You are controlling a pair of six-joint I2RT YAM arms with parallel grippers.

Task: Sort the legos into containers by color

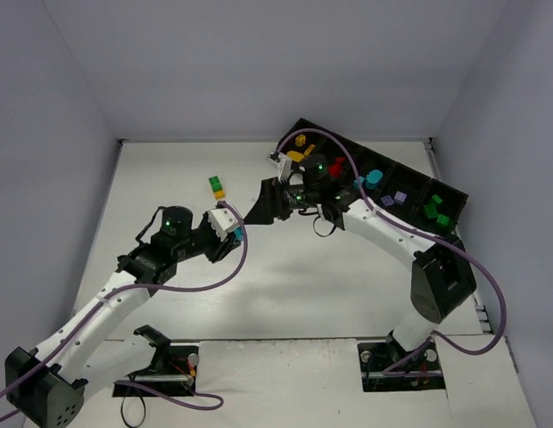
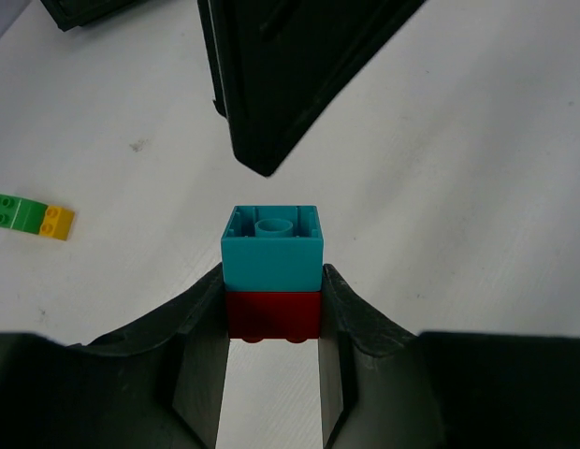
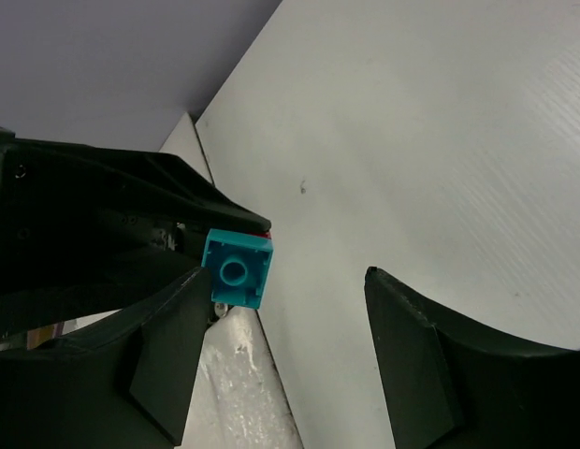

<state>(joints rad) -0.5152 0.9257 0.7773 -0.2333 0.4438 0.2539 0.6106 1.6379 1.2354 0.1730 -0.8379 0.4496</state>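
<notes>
My left gripper (image 1: 234, 230) is shut on a two-brick stack held above the table: its fingers (image 2: 206, 304) clamp the red brick (image 2: 271, 313), and a teal brick (image 2: 271, 248) sticks out in front. My right gripper (image 1: 257, 209) is open and faces that stack. In the right wrist view the teal brick (image 3: 238, 269) sits just off the tip of the right gripper's (image 3: 285, 276) left finger, nearer that finger than the other. A green-and-yellow brick pair (image 1: 217, 186) lies on the table. The black tray (image 1: 410, 169) at the back right holds yellow, red, teal, purple and green bricks in separate compartments.
The right arm reaches from its base (image 1: 401, 357) across the tray's near side. The green-and-yellow pair also shows in the left wrist view (image 2: 28, 215). White walls close in the table at the left, back and right.
</notes>
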